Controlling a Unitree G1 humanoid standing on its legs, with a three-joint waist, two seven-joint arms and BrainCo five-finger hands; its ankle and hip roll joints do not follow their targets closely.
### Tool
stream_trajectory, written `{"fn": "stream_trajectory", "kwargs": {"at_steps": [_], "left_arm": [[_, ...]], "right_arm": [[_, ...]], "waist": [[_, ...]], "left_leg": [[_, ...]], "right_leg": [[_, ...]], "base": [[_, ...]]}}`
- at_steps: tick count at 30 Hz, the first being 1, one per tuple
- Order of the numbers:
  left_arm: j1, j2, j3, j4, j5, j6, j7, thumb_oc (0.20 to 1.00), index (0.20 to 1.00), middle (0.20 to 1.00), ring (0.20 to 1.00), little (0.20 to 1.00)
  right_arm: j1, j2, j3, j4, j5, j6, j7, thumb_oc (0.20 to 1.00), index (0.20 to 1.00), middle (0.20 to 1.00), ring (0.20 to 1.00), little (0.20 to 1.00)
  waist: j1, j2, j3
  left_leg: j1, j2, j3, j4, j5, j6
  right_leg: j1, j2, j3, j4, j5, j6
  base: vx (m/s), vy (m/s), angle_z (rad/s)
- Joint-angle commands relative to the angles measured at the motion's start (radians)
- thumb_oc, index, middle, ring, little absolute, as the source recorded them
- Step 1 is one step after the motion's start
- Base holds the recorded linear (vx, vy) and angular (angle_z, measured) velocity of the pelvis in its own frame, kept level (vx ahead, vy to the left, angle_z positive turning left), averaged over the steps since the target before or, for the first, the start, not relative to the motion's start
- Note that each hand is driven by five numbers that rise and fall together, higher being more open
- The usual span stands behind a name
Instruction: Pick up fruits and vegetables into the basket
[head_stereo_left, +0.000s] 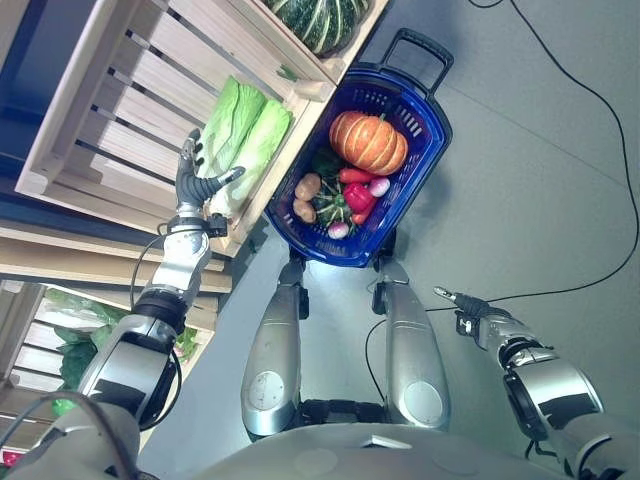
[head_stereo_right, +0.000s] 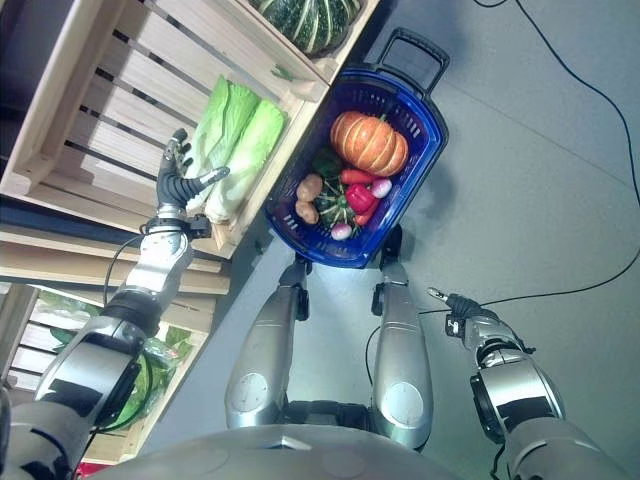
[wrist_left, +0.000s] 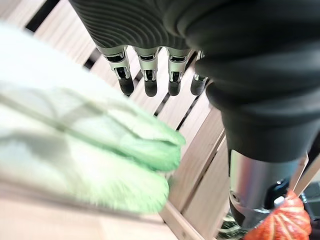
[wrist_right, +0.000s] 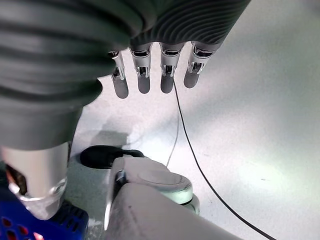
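Inside the slatted wooden crate (head_stereo_left: 120, 100) lay two pale green cabbages (head_stereo_left: 243, 135) side by side, long and leafy with whitish ribs, their lower ends near the crate's front edge. Just beside that crate stood the blue basket (head_stereo_left: 425, 120) on the grey floor (head_stereo_left: 540, 180), its black handle (head_stereo_left: 420, 50) raised at the far end. It already carried a ribbed orange pumpkin (head_stereo_left: 368, 142), a red pepper (head_stereo_left: 358, 197), two potatoes (head_stereo_left: 306, 187), a small striped green squash (head_stereo_left: 333, 208) and pinkish radishes (head_stereo_left: 380, 186). A dark green striped squash (head_stereo_left: 315, 20) sat in the next crate up. Open floor spread to the right of the basket.

The left robot hand (head_stereo_left: 195, 178) reached into the crate with fingers (wrist_left: 149, 80) straight and spread, the thumb held above the cabbages, gripping nothing. The right robot hand (head_stereo_left: 470, 308) hung over bare floor, fingers (wrist_right: 167, 77) relaxed and straight, empty.
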Motion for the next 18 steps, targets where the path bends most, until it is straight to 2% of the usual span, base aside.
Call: {"fn": "stream_trajectory", "kwargs": {"at_steps": [1,12,18], "left_arm": [[-0.063,0.068,0.053,0.014,0.133,0.041,0.141,1.0,1.0,1.0,1.0,1.0],[-0.204,0.128,0.023,0.255,0.258,0.164,0.244,1.0,1.0,1.0,1.0,1.0],[-0.252,0.145,-0.002,0.363,0.296,0.253,0.229,1.0,1.0,1.0,1.0,1.0]], "right_arm": [[0.041,-0.013,0.048,0.001,0.025,0.01,-0.01,1.0,1.0,1.0,1.0,1.0],[0.001,-0.026,0.095,0.007,0.017,0.018,0.014,1.0,1.0,1.0,1.0,1.0],[-0.016,-0.03,0.111,0.011,0.022,0.015,0.019,1.0,1.0,1.0,1.0,1.0]], "waist": [[-0.02,-0.021,-0.011],[-0.06,-0.05,-0.011],[-0.067,-0.059,-0.011]], "left_leg": [[-0.08,-0.062,0.012,0.139,-0.115,0.048],[-0.124,-0.049,0.029,0.18,-0.12,0.035],[-0.141,-0.048,0.027,0.187,-0.121,0.032]], "right_leg": [[-0.02,0.029,0.023,0.125,-0.118,0.018],[-0.065,0.053,0.039,0.163,-0.131,0.006],[-0.081,0.057,0.04,0.169,-0.134,0.003]], "base": [[0.0,0.0,0.0],[0.01,0.012,-0.02],[0.01,0.007,-0.04]]}}
